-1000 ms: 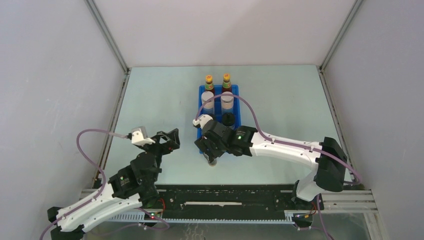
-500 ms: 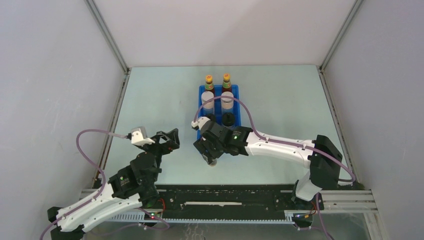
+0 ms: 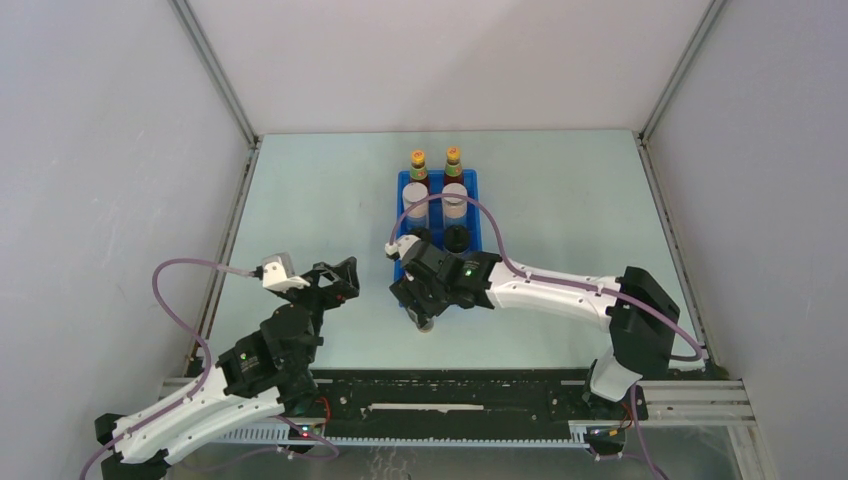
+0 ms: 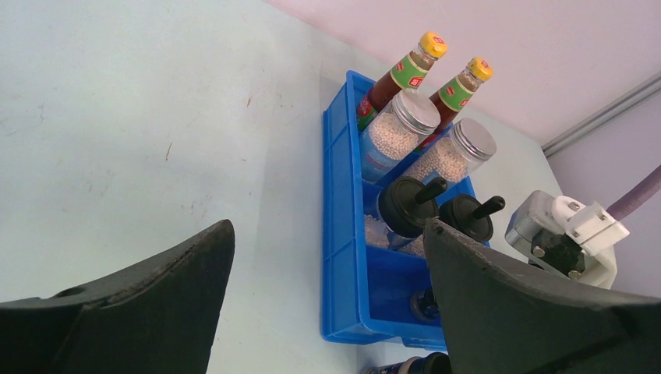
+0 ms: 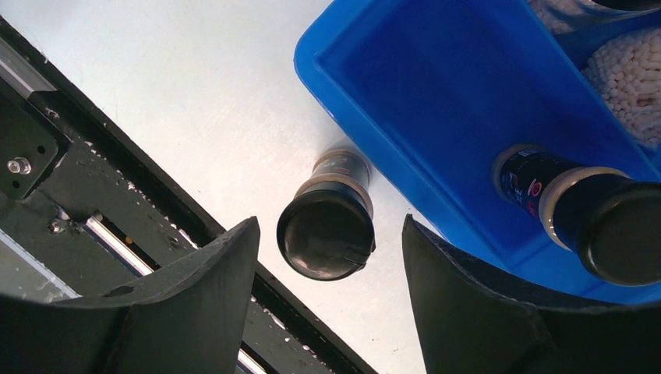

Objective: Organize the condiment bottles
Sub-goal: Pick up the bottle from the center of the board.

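Note:
A blue tray [image 3: 473,213] holds two red sauce bottles [image 3: 417,166] with yellow caps at the far end. In front of them stand two grey-lidded jars [image 3: 455,199], then two black-lidded jars [image 3: 457,238]. One tiny dark black-capped jar [image 5: 581,214] stands in the tray's near compartment. A second tiny dark jar [image 5: 327,234] stands upright on the table just outside the tray's near corner. My right gripper [image 5: 331,226] hangs over it, open, with a gap between the cap and each finger. My left gripper [image 3: 335,280] is open and empty, left of the tray.
The black rail [image 3: 450,392] at the table's near edge runs close in front of the loose jar. Grey walls enclose the table on three sides. The right wrist's white camera housing [image 4: 565,232] shows beside the tray [image 4: 343,234] in the left wrist view.
The right arm's elbow has swung left and its gripper has shifted slightly over the loose jar. The left arm has not moved.

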`<state>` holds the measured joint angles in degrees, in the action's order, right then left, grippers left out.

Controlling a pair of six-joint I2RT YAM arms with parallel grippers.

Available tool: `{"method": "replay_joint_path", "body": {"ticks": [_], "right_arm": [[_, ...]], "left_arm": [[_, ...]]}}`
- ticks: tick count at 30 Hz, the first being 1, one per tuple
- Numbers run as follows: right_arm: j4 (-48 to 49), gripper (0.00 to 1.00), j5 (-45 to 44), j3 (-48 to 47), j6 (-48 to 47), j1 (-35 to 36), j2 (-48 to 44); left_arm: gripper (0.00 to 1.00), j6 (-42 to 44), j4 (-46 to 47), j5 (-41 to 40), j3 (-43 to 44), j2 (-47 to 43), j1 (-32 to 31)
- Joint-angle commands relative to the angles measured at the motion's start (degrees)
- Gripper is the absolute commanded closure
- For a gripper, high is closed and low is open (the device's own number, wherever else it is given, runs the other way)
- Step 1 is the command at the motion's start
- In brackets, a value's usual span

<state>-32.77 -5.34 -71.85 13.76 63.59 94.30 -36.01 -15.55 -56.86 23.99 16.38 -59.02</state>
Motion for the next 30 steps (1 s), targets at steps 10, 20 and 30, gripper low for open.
{"method": "replay_joint_path", "body": {"ticks": [10, 20, 30], "right_arm": [[1.8, 0.33, 2.4, 0.2, -1.3, -1.4, 1.8], [1.7, 0.78, 3.2, 0.2, -1.5, -1.9, 2.1], [1.3, 1.00, 2.1, 0.1, -1.4, -1.4, 0.6]], "left_arm": [[0.05, 0.3, 1.6, -2.1, -0.5, 0.8, -0.2], [0.05, 0.4, 1.6, -1.9, -0.7, 0.9, -0.2], [0.05, 0.2, 1.4, -1.8, -0.8, 0.4, -0.2]]}}
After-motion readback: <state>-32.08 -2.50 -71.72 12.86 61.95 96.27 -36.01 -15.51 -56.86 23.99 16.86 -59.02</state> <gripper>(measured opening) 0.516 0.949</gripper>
